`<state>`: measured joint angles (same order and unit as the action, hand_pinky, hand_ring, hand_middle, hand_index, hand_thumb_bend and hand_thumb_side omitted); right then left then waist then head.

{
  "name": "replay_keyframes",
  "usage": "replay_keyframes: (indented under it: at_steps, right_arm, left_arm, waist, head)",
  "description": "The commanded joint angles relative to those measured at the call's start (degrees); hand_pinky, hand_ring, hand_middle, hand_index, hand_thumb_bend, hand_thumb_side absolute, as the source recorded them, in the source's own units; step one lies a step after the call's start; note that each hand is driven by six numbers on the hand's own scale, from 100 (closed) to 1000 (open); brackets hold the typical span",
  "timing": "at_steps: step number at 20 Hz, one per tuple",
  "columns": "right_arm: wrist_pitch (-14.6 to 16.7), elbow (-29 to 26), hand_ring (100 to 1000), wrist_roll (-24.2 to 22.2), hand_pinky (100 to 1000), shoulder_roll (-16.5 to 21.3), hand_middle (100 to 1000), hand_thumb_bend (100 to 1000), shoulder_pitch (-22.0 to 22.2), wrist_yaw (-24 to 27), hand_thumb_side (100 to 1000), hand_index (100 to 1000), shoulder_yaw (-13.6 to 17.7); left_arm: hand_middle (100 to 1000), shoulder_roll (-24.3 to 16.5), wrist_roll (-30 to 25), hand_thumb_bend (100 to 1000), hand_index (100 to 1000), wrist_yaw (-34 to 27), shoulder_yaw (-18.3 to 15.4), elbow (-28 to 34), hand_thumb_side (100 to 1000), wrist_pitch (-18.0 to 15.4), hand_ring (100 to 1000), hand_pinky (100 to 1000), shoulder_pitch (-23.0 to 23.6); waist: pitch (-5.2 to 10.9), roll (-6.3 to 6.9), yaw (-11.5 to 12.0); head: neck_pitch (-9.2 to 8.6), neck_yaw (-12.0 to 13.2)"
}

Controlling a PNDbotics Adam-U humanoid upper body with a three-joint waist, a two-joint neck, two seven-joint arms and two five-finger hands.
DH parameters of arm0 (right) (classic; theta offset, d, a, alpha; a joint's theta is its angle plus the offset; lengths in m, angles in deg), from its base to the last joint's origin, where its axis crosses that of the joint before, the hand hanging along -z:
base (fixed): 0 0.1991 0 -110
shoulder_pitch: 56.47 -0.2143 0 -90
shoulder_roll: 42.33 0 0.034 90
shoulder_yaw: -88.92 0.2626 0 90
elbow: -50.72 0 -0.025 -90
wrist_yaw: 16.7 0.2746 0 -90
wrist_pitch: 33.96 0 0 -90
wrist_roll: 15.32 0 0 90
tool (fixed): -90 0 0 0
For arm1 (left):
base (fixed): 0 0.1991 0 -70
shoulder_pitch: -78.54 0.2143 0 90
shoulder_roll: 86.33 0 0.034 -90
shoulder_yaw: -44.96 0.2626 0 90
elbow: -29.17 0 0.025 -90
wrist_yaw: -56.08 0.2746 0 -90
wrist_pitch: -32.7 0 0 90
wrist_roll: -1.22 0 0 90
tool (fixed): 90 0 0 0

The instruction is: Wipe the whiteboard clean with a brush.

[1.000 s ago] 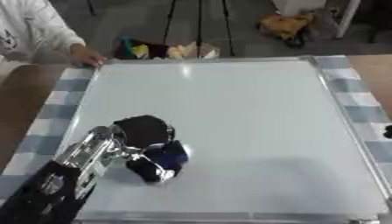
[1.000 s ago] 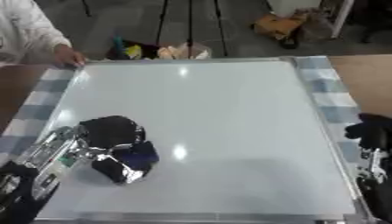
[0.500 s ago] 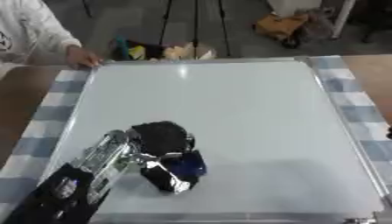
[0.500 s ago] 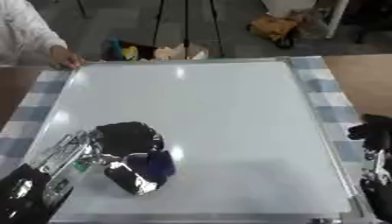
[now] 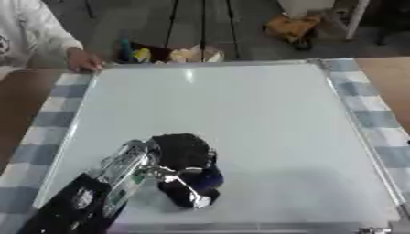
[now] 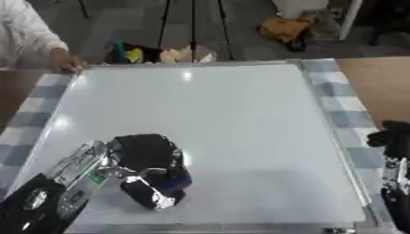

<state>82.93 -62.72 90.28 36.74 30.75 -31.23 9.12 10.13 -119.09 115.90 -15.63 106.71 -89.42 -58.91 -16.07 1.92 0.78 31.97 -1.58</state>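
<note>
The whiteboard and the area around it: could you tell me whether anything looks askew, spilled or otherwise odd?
Nothing stands out. The whiteboard lies flat on the checked cloth, its surface showing no marks or spills. The left robot hand is curled on the dark brush near the front left; a person's hand rests at its far left corner.

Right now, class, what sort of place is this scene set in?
Probably a lab or workshop used for robot trials, not a classroom. A whiteboard lies flat on a checked cloth, a robot's left hand wipes it, and tripod legs stand on the floor behind.
</note>
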Motion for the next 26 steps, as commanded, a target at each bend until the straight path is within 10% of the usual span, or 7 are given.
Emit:
replay_keyframes:
  at_steps: [1, 14, 26]
  right_arm:
    - [0.1, -1.2, 535, 0.1, 484, 1.0, 427, 100, -0.3, 0.3, 685, 677, 0.0]
    - [-0.3, -1.2, 535, -0.1, 483, 0.9, 426, 100, -0.3, 0.4, 691, 677, -0.1]
    - [-0.1, -1.2, 534, 0.0, 483, 0.9, 425, 100, -0.3, 0.6, 693, 676, 0.0]
  left_arm:
    - [357, -0.7, -0.2, 100, 474, 0.1, -0.3, 0.1, 801, -0.8, 508, 451, -1.2]
    - [671, -2.3, 0.9, 100, 596, 0.4, -1.4, 1.6, 859, -1.8, 704, 583, -1.1]
    - [751, -3.6, 0.1, 100, 570, -4.0, -2.7, 7.0, 893, -0.8, 728, 574, -1.1]
  waist:
    - [0.83, -0.15, 0.0]
    - [0.76, -0.05, 0.2]
    - [0.59, -0.33, 0.5]
  head:
    - [-0.75, 0.1]
    - [-0.85, -0.1]
    - [-1.09, -0.1]
